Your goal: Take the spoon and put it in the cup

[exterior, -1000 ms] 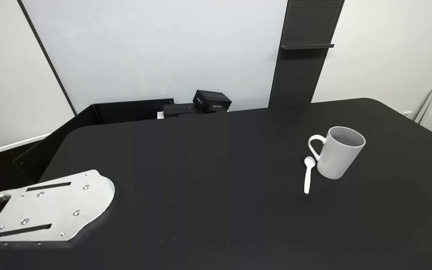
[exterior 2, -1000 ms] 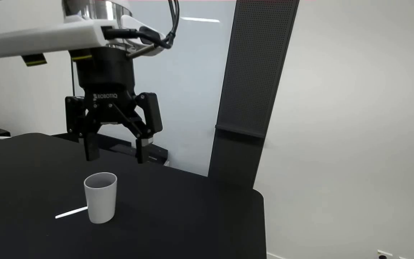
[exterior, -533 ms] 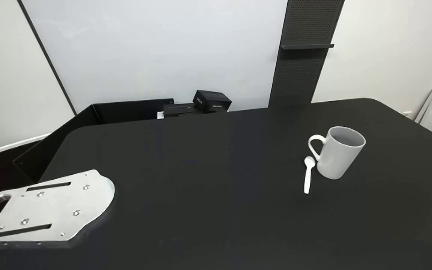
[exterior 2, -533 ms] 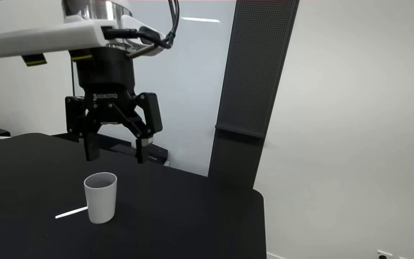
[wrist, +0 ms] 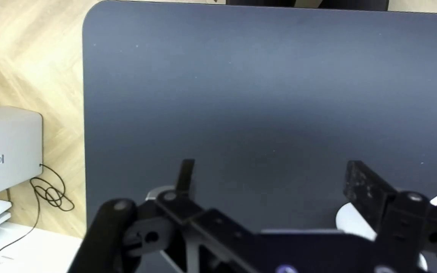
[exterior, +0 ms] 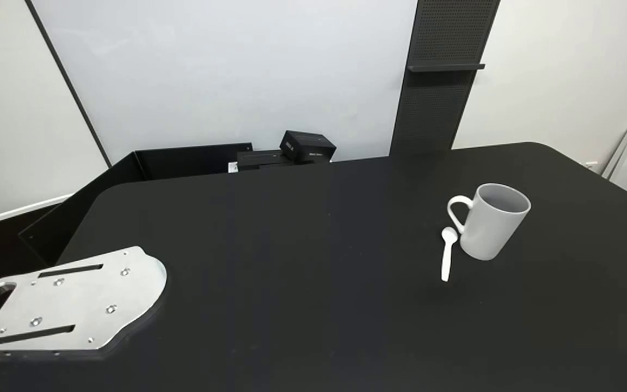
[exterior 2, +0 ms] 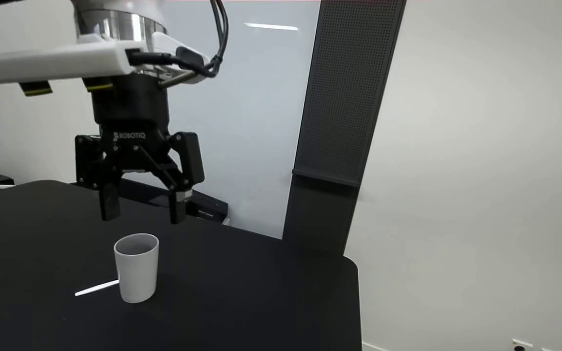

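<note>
The white cup (exterior: 490,228) stands upright on the black table, its loop handle to the left in that exterior view. It also shows in an exterior view (exterior 2: 137,275) and partly behind a finger in the wrist view (wrist: 351,220). The white spoon (exterior: 447,256) lies on the table beside the cup, bowl near the handle. Its handle shows in an exterior view (exterior 2: 96,287), the bowl hidden behind the cup. A small white tip of it shows in the wrist view (wrist: 436,201). My gripper (exterior 2: 144,217) is open and empty, above table height. It also shows in the wrist view (wrist: 271,170).
A silver metal plate (exterior: 74,305) sits at the left table edge. Black boxes (exterior: 308,147) stand behind the far edge. A dark perforated panel (exterior 2: 344,97) stands against the wall. The table (exterior: 292,272) has rounded corners.
My gripper has moved left and slightly down in the exterior view where it shows, staying open. The spoon and cup have not moved.
</note>
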Available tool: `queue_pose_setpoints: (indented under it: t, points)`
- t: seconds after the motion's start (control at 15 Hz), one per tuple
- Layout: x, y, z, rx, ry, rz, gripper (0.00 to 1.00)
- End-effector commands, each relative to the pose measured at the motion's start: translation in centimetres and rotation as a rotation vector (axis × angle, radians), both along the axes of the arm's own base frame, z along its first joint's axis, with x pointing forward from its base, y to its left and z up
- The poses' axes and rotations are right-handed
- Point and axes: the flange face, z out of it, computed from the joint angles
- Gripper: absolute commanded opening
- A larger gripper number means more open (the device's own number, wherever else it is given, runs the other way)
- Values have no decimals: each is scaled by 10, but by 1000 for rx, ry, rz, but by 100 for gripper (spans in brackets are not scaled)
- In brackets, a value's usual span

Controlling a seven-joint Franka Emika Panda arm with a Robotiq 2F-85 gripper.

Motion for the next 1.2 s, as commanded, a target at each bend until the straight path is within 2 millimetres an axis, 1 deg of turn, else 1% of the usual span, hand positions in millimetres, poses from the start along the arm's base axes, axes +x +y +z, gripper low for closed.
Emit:
queue_pose_setpoints:
  t: [0.0,0.13,0.4,0.87,1.0,1.13]
  points:
    - [16,31,-2,17,42,-11,100]
    - [23,47,-2,47,23,-46,100]
    - [44,78,-2,93,-2,-198,100]
    - [85,127,4,144,-139,-515,100]
    - [96,142,2,150,-190,-600,100]
    - [107,158,-5,155,-236,-688,100]
